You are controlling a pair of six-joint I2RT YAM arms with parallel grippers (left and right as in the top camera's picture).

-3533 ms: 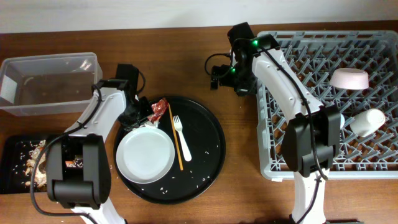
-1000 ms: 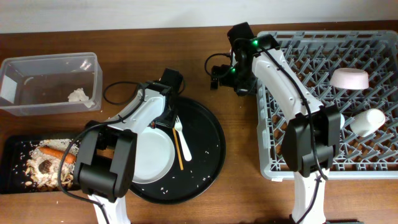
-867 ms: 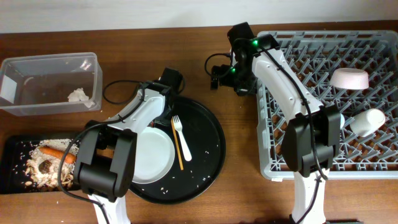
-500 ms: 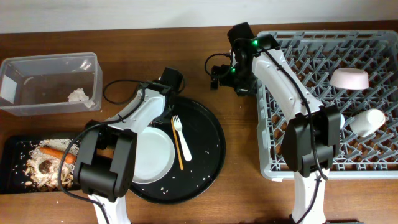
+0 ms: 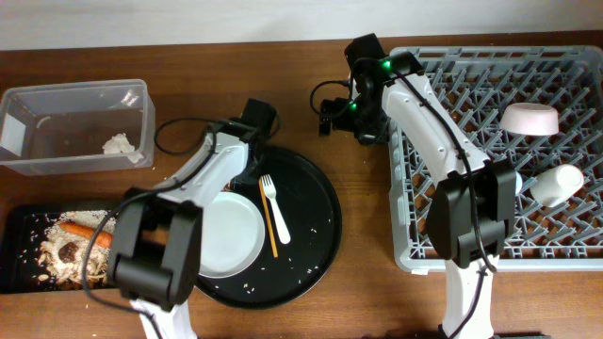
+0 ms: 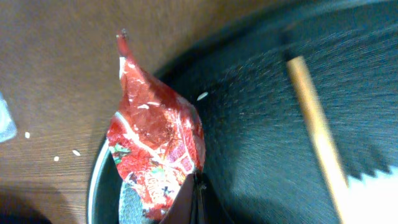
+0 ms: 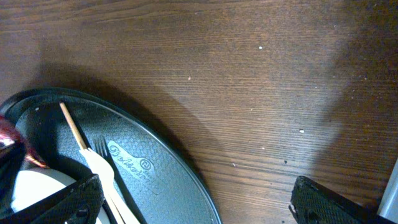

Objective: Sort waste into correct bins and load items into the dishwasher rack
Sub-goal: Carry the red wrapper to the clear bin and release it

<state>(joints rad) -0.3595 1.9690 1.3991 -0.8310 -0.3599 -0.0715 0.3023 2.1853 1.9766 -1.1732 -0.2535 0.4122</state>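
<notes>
My left gripper point(image 6: 195, 194) is shut on the crumpled red wrapper point(image 6: 155, 140) at the upper-left rim of the round black tray point(image 5: 316, 235). In the overhead view the gripper point(image 5: 247, 168) hides the wrapper. The white plate point(image 5: 219, 235), white fork point(image 5: 273, 205) and wooden stick point(image 5: 268, 218) lie on that tray. White paper point(image 5: 118, 143) lies in the clear tub point(image 5: 75, 94). The carrot point(image 5: 89, 232), brown lump point(image 5: 68, 250) and crumbs are in the shallow black tray point(image 5: 17, 226). My right gripper point(image 5: 325, 118) is open and empty above the bare table, left of the grey rack point(image 5: 565, 245).
The rack holds a white bowl point(image 5: 529, 119) and a white cup point(image 5: 556, 184) on its right side. No pale blue cup shows. A black cable point(image 5: 179, 127) loops over the table between the tub and the round tray. White crumbs are scattered on the round tray.
3.5 s ago the wrapper lay in plain sight beside my left gripper; now the left wrist covers it from above. Over the last second the left arm has started to move. The right arm is still.
</notes>
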